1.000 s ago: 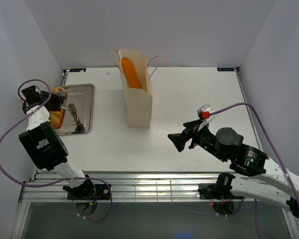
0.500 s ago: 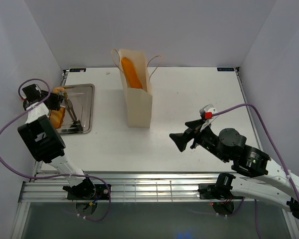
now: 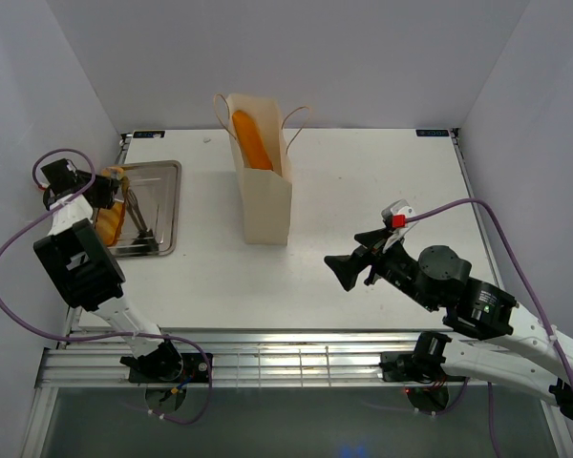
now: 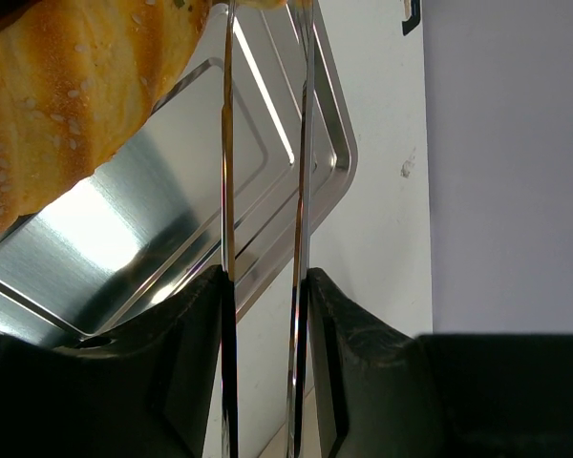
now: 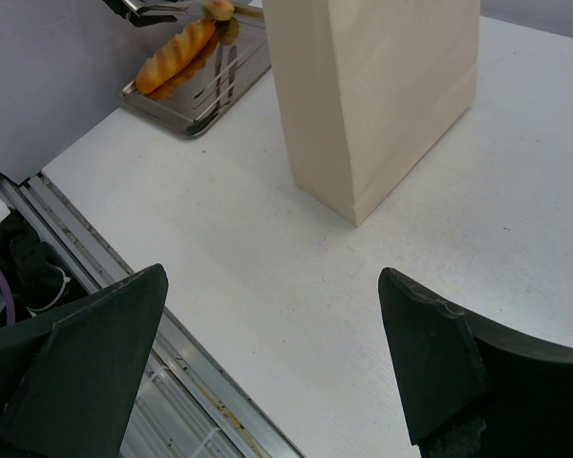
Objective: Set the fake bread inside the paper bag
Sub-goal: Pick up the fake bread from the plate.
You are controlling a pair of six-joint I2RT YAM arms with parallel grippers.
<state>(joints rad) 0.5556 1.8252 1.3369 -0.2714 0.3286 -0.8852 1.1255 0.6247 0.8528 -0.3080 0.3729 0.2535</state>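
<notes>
golden-orange against tan paper, a long loaf [image 3: 251,139] stands on end inside the paper bag [image 3: 267,205], its top poking above the rim. the bag stands upright near the top centre of the overhead view, on the white table [image 3: 382,181]. at the left of that view a silver tray [image 3: 162,205] lies flat, well apart from the bag, and a second loaf [image 3: 109,225] rests along its left edge. the left gripper [image 3: 113,186] hangs over the tray's upper left part. the left wrist view shows its two black fingers [image 4: 196,324] pressed against the outer sides of a pair of thin metal tongs [image 4: 227,191], so it is clamped on the tongs, whose two blades run up the frame nearly parallel with a narrow gap between them. in that same view the seeded second loaf fills the upper left corner, with the tray's shiny floor beside it. a small golden piece [image 5: 218,10] shows at the far end of the tongs, at the top edge of the right wrist view, just above the tray; whether the blades really pinch it i cannot tell. the right gripper [image 3: 355,256] hovers over bare table in the lower right of the overhead view, well apart from the bag, jaws spread wide with nothing between them. its own camera looks past them at the bag's lower half.
</notes>
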